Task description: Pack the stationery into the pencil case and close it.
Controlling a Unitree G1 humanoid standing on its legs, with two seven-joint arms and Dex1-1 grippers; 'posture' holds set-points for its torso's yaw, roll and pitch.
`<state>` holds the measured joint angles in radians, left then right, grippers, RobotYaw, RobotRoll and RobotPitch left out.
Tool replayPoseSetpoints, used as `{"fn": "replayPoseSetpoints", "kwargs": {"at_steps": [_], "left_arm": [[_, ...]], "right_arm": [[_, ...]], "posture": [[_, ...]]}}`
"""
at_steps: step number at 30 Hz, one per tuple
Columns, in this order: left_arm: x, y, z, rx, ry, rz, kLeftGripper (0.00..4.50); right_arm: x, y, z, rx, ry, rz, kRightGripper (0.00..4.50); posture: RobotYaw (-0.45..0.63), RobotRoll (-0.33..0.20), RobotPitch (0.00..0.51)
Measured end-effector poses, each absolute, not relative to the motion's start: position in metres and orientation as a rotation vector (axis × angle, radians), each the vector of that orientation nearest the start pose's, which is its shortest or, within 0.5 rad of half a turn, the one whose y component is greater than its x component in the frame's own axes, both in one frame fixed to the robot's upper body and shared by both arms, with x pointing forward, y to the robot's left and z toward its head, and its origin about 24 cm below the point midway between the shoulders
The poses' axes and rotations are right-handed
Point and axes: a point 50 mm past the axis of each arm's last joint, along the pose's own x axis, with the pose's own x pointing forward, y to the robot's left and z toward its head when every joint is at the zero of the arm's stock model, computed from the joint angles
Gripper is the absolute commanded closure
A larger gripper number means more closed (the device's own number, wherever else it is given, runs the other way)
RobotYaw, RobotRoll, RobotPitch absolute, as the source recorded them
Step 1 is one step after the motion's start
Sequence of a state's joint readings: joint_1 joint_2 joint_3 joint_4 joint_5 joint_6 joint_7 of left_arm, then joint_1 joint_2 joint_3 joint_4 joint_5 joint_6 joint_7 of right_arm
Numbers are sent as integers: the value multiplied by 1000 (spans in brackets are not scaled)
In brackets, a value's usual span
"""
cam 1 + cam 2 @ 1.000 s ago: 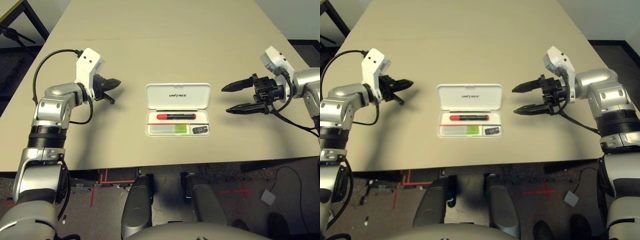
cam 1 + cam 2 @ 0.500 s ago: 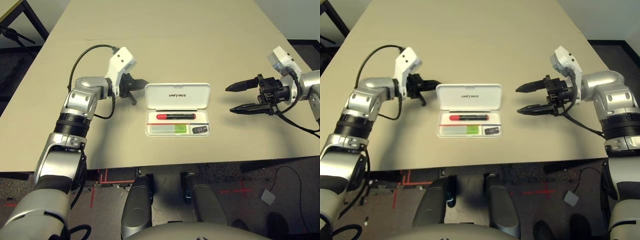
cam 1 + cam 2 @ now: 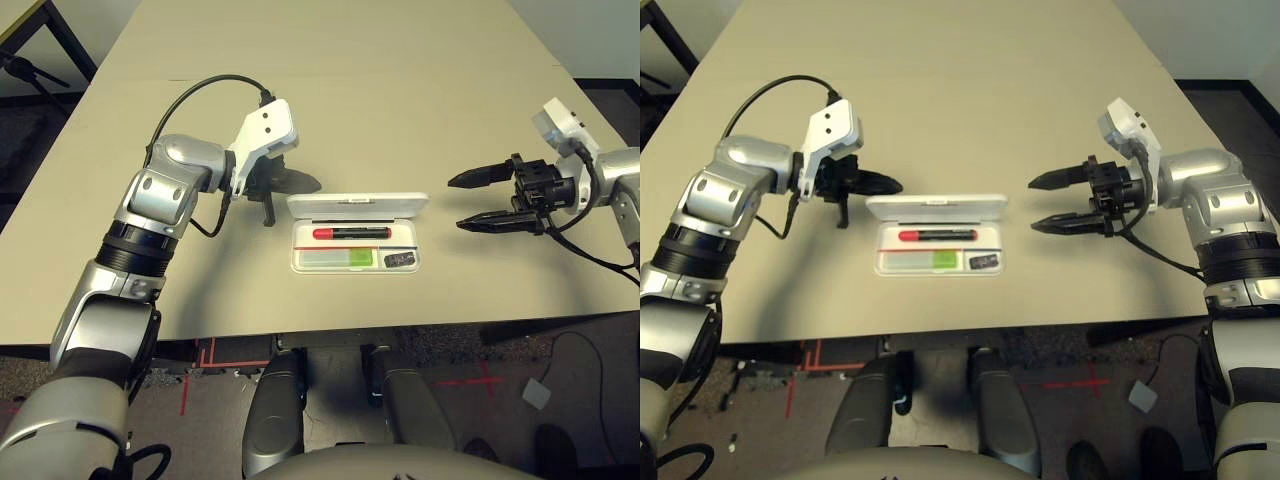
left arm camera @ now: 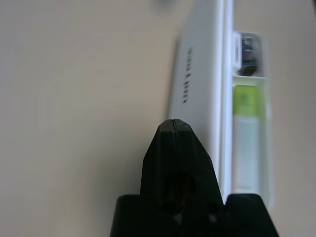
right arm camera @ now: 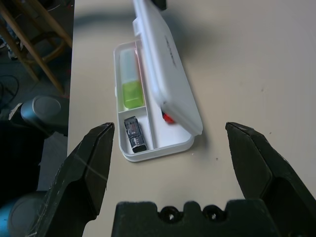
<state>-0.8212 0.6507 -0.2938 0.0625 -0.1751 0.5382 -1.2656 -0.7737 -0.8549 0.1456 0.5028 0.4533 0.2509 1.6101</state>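
- A wide beige table (image 3: pixel 330 90) takes up most of the head views; its near edge crosses the lower part of the frame. Below that edge is dark floor with red tape marks (image 3: pixel 205 352).
- A dark chair leg or stand (image 3: pixel 55 40) shows in the upper left corner of the left eye view.
- The pencil case (image 3: pixel 356 258) sits at the centre of the frame. Its long axis runs left to right across the picture.
- Its lid (image 3: pixel 357 205) is raised on edge along the far side of the tray, tilted partway over it.
- In the tray, the red marker (image 3: pixel 352 232) lies lengthwise in the far row, red end to picture left and black end to picture right.
- In the near row, the pale stick (image 3: pixel 337 259) also lies lengthwise, green cap toward the right. The small dark clip (image 3: pixel 400 260) is in the right compartment.
- The left gripper (image 3: pixel 298 184) is at the lid's upper left corner, fingers pressed together; whether it touches the lid I cannot tell.
- The right gripper (image 3: pixel 472 200) hovers at right of the frame, well apart from the case, fingers spread and pointing at it.
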Motion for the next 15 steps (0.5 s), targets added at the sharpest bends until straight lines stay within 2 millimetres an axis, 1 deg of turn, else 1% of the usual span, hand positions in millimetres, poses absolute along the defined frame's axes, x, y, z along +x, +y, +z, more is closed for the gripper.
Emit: {"fn": "replayPoseSetpoints", "kwargs": {"at_steps": [4, 8, 12, 15], "left_arm": [[308, 129, 187, 621, 310, -1383, 4492], [301, 120, 180, 634, 317, -1420, 4492], [295, 112, 165, 627, 351, -1454, 4492], [289, 100, 157, 630, 351, -1490, 4492]], "right_arm": [[316, -244, 195, -296, 244, 1420, 0], [316, -243, 194, -296, 242, 1425, 0], [316, -242, 194, -294, 240, 1427, 0], [315, -240, 193, -296, 238, 1436, 0]], "posture": [[39, 0, 186], [35, 0, 185], [29, 0, 185], [23, 0, 186]]}}
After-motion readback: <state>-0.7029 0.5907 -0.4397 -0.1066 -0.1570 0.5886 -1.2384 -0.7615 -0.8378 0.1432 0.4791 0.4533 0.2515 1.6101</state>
